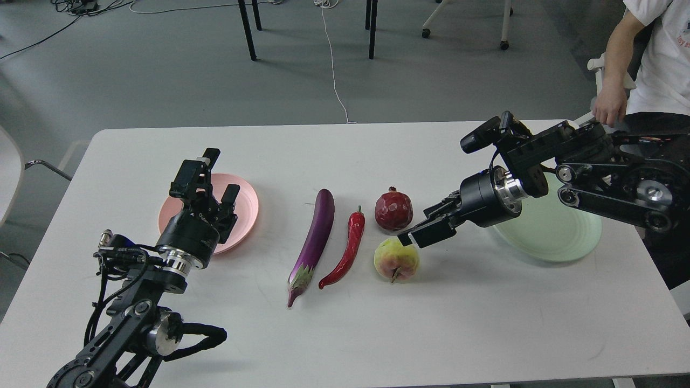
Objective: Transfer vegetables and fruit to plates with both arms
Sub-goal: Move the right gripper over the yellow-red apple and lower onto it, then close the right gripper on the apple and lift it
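The purple eggplant (316,235), red chili pepper (347,251), dark red pomegranate (393,209) and yellow-green apple-like fruit (396,260) lie mid-table. The salmon pink plate (247,206) sits at the left and the mint green plate (558,234) at the right, both empty. My left gripper (220,176) is open, raised over the pink plate's near left part. My right gripper (418,229) reaches left and down from over the green plate. It is open, with its fingertips just above the apple-like fruit's upper right side, beside the pomegranate.
A seated person (649,59) is at the table's far right corner, with a hand on a chair armrest. A white chair (8,172) stands off the left edge. Table and chair legs stand on the floor behind the white table (345,339).
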`<state>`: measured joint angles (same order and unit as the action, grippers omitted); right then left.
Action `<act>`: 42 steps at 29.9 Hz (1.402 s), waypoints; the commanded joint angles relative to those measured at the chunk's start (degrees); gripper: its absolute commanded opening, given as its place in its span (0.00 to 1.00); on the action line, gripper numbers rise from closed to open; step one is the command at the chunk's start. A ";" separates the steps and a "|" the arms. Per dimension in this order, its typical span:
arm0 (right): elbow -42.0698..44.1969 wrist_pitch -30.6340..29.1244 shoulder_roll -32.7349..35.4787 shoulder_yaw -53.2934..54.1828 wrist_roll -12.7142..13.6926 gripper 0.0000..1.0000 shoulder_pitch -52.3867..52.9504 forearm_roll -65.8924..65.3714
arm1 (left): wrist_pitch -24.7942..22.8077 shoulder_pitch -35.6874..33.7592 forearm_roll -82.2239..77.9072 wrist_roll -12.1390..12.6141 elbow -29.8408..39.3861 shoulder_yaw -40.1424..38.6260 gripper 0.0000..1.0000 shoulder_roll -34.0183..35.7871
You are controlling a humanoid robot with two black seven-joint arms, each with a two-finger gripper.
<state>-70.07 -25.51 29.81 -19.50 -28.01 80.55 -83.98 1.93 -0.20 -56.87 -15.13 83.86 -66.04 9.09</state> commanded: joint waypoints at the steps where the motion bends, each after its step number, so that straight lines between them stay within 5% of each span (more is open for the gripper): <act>1: 0.63 0.03 -1.86 -1.32 0.01 0.99 0.14 -6.80 | 0.01 0.55 0.00 0.01 0.51 -0.05 0.98 -0.39; 18: 10.47 0.64 -15.30 -2.82 0.01 0.99 -2.67 -7.16 | 0.01 0.81 0.00 0.10 0.95 -0.05 0.98 -0.92; 30: 13.29 0.73 -18.39 -5.72 0.01 0.94 -3.29 -7.16 | 0.01 1.07 0.00 0.10 0.95 -0.23 0.98 -1.09; 33: 13.29 0.55 -18.39 -6.07 0.01 0.82 -3.20 -7.16 | 0.01 1.07 0.00 0.10 0.95 -0.40 0.98 -1.09; 36: 13.29 0.55 -18.39 -6.07 0.01 0.48 -3.11 -7.16 | 0.01 1.07 0.00 0.10 0.95 -0.49 0.98 -1.09; 42: 11.71 0.82 -15.93 -5.20 0.01 0.44 -0.31 -6.90 | 0.01 1.07 0.00 0.18 0.95 -0.49 0.98 -1.09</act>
<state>-57.30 -24.96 12.09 -25.30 -28.00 78.52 -91.02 1.94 0.88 -56.87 -15.03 84.83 -66.53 8.00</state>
